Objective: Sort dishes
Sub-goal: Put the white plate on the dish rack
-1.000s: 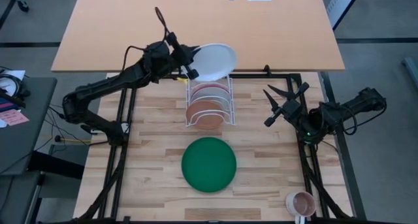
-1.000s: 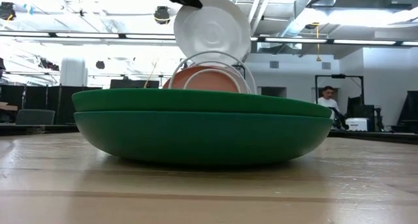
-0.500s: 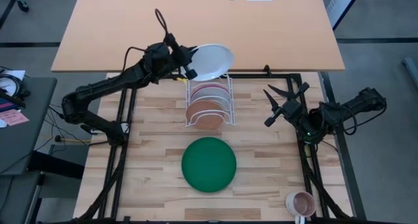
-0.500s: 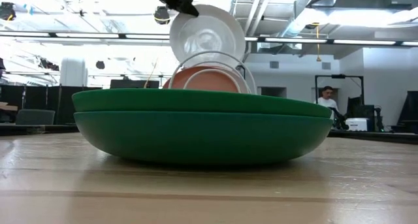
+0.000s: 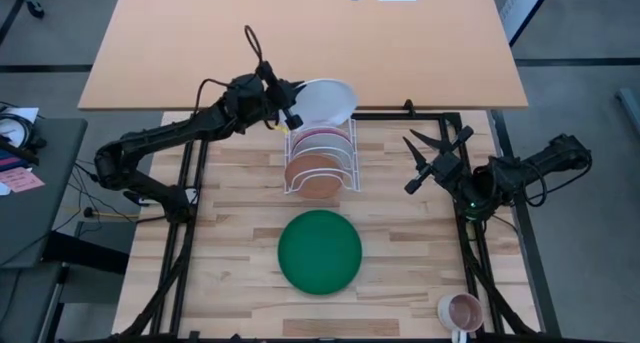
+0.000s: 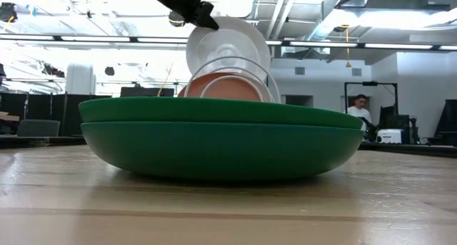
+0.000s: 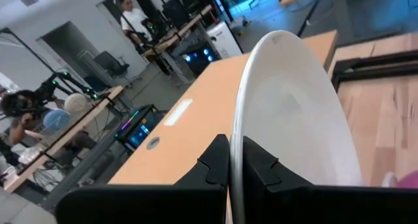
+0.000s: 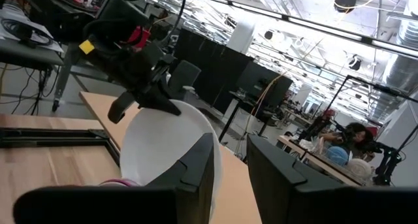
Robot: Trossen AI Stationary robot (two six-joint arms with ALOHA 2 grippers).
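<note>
- Left end effector (image 5: 288,105) pinches the rim of the white plate (image 5: 325,100) between its fingers (image 7: 215,164); an edge grip keeps the plate on edge, the orientation a rack slot needs.
- White plate hangs tilted above the far end of the wire rack (image 5: 320,160), bottom edge hidden behind the rack's hoops in the low view (image 6: 230,48). Not seated in a slot as far as can be seen.
- Likely reason for the far-end position: the near slots are taken, so the next size goes behind.
- Pink plate (image 5: 322,140) and terracotta plate (image 5: 314,173) stand upright in the rack, terracotta nearest the bench front, pink behind it. Smallest in front suggests a size-ordered sort.
- Two green plates lie stacked flat on the bench (image 5: 230,233), in front of the rack and apart from it. Judged still to be sorted; being largest, they probably go last.
- Right end effector (image 5: 437,156) hangs idle off to the rack's right, fingers spread, holding nothing, clear of the left arm's path.
- Pink mug (image 5: 462,311) sits at the bench's near right corner, well away from everything.
</note>
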